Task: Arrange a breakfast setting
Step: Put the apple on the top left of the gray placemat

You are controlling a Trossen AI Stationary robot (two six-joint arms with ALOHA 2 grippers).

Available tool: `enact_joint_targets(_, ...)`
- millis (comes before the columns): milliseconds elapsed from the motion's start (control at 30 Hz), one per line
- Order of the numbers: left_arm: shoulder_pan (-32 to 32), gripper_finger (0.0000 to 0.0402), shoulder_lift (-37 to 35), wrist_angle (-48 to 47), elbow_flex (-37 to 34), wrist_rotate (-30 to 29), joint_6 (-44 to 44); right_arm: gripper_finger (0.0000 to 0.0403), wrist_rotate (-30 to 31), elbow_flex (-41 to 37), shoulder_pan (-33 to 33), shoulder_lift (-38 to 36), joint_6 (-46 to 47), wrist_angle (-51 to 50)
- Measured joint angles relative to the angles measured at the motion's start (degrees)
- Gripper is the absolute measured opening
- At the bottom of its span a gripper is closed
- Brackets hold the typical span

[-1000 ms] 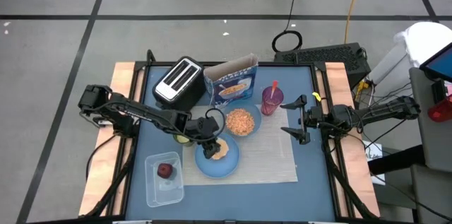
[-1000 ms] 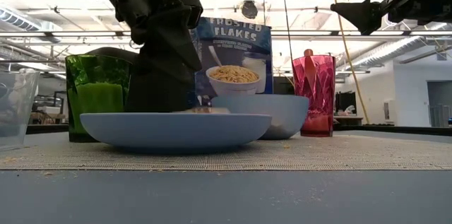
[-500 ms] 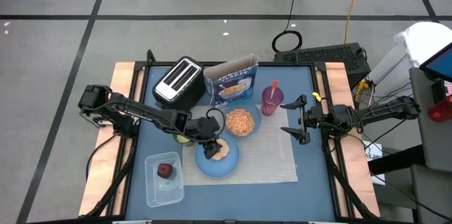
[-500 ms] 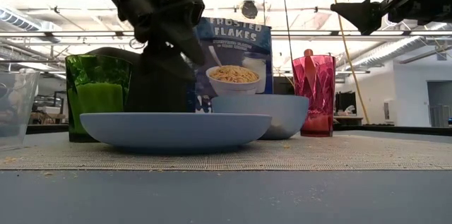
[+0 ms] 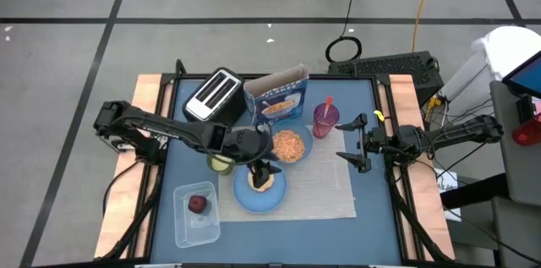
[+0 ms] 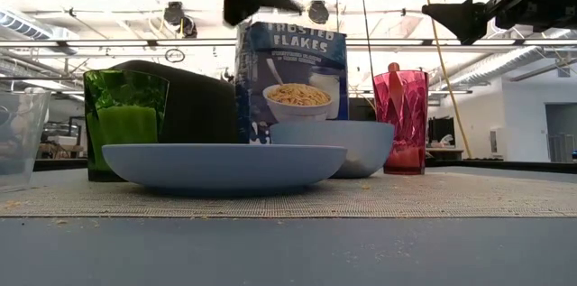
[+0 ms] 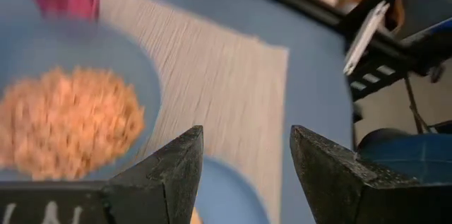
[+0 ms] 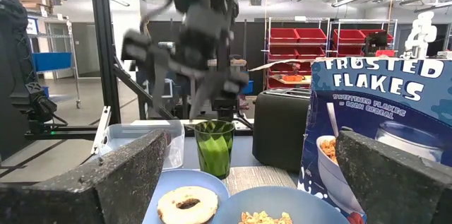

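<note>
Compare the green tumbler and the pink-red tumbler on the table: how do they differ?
The translucent green tumbler stands beyond the light-blue round plate, by the black toaster; the translucent pink-red tumbler stands beside the blue bowl of cereal. The pink-red tumbler holds an orange-handled spoon; no utensil shows in the green one. Both rise to about the same height in the low view. Both stand upright.
</note>
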Motion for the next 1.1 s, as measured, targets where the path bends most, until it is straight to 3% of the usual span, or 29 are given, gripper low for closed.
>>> enact_joint_targets(333,-3.99,0.0218,-0.04,-19.47,16.33,-10.75,4.86,0.0396,0.0,0.0,0.0,0.02,0.0,-0.02)
enact_joint_targets(567,-9.77,0.0218,-0.11,-35.21,22.91,-16.86,-3.22,0.0396,0.0,0.0,0.0,0.0,0.0,-0.07)
enact_joint_targets(700,-13.5,0.0218,-0.09,-44.83,23.38,-16.55,-10.72,0.0396,0.0,0.0,0.01,0.01,0.0,-0.07)
enact_joint_targets(900,-19.07,0.0218,-0.07,-61.05,23.38,-9.8,-25.55,0.0396,0.0,0.0,0.0,0.0,0.0,-0.07)
enact_joint_targets(1100,-24.2,0.0218,-0.07,-69.76,23.38,-5.56,-40.01,0.0396,0.0,0.0,0.0,0.0,0.0,-0.07)
